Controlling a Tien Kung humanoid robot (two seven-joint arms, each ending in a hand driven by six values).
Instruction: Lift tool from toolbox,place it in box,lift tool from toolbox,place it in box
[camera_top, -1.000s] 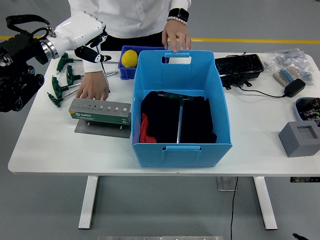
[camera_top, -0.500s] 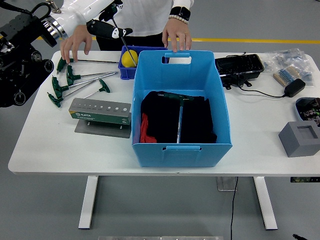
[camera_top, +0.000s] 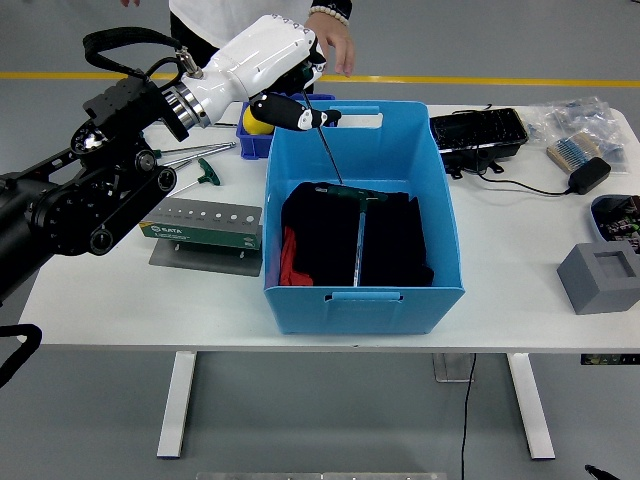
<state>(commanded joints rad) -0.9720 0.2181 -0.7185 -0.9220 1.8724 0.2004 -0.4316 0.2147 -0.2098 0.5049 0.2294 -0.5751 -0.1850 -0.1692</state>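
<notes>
My left hand (camera_top: 293, 106) hangs over the far left corner of the blue box (camera_top: 365, 298), shut on a T-handle wrench (camera_top: 328, 150). The wrench's thin shaft slants down into the box. Inside, another green-handled T-wrench (camera_top: 357, 235) lies on black cloth. The grey Sata tool holder (camera_top: 200, 222) stands on the table left of the box. More green T-wrenches (camera_top: 205, 170) lie behind it, partly hidden by my arm. A person's hand (camera_top: 336, 45) is raised beyond the box's far rim. My right hand is out of view.
A small blue bin with a yellow ball (camera_top: 257, 124) sits behind the box's left corner. At the right are a black case (camera_top: 478, 135), a brush (camera_top: 570, 153), a black adapter (camera_top: 590, 175) with its cord, and a grey block (camera_top: 600, 277).
My left arm swung right from the table's left side to above the box, carrying the wrench. The person's hands left the box rim and the wrenches.
</notes>
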